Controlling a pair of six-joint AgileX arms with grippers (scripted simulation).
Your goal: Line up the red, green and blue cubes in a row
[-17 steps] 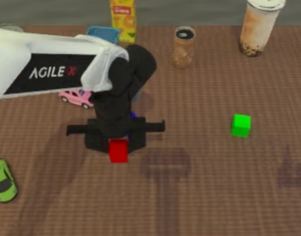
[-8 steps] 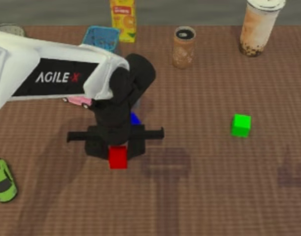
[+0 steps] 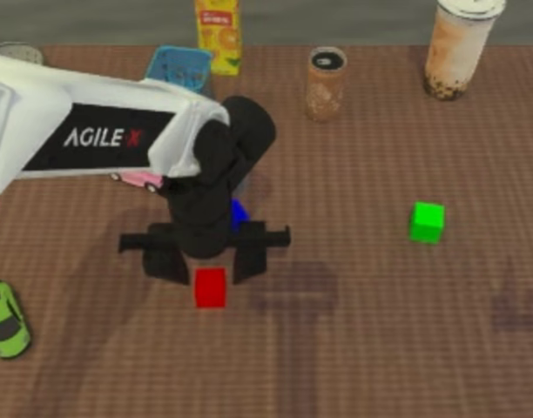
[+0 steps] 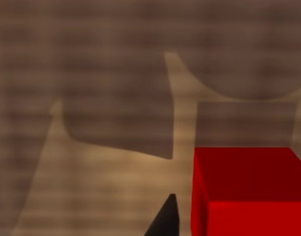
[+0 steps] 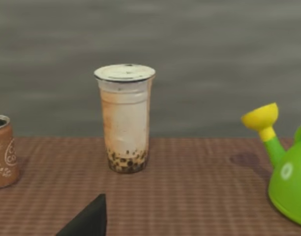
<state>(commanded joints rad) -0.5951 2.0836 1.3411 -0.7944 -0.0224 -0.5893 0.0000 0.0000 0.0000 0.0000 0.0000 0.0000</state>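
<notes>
- The left gripper is hanging over the red cube near the middle of the table, with its fingers spread apart and gripping nothing; the cube is sitting free on the table between them.
- The blue cube is lying just behind the gripper, mostly hidden by the arm, and the green cube is resting well apart at the right.
- The right arm is not showing in the top view, and I cannot tell its fingers' state.
- The cubes are looking rigid, light and matte, so I am judging that two opposite flat faces are giving a sure hold.
- The bubble tea cup is holding milky drink with dark pearls at the bottom; the brown can is standing beside it, and what the blue basket is holding is not clear.
</notes>
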